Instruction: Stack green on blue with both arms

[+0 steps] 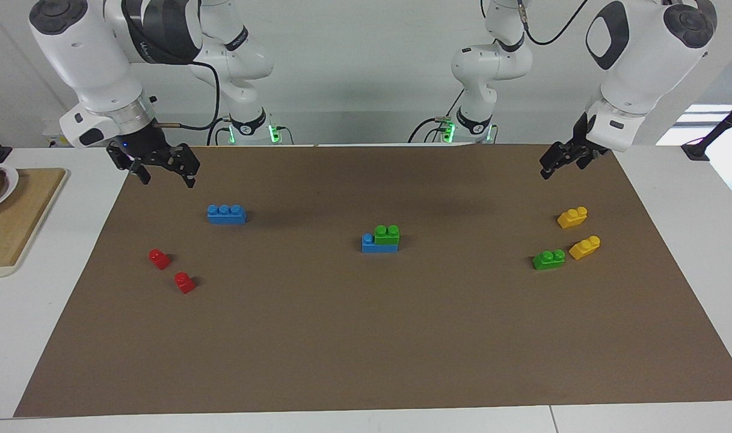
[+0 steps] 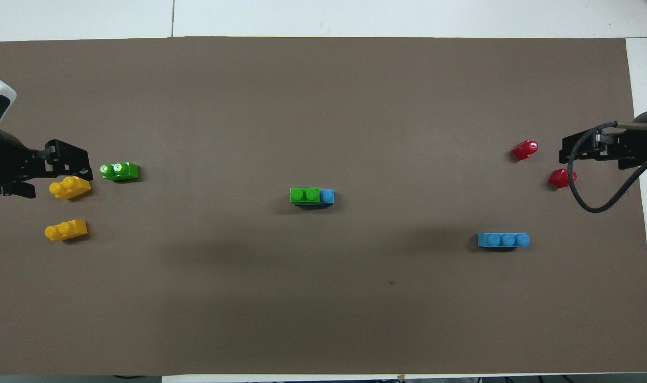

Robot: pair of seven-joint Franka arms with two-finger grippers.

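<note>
A green brick [image 1: 387, 234] [image 2: 304, 195] sits stacked on a blue brick [image 1: 369, 243] [image 2: 327, 196] at the mat's middle, leaving one blue stud bare. A second green brick [image 1: 548, 259] [image 2: 119, 171] lies loose toward the left arm's end. A second blue brick [image 1: 226, 214] [image 2: 503, 240] lies toward the right arm's end. My left gripper [image 1: 549, 171] hangs open and empty in the air over the mat's edge by the yellow bricks. My right gripper [image 1: 168, 179] hangs open and empty above the mat, close to the loose blue brick.
Two yellow bricks [image 1: 572, 217] [image 1: 584, 247] lie beside the loose green one. Two red bricks [image 1: 159, 258] [image 1: 184, 282] lie toward the right arm's end, farther from the robots than the loose blue brick. A wooden board [image 1: 17, 222] with a plate stands off the brown mat [image 1: 366, 349].
</note>
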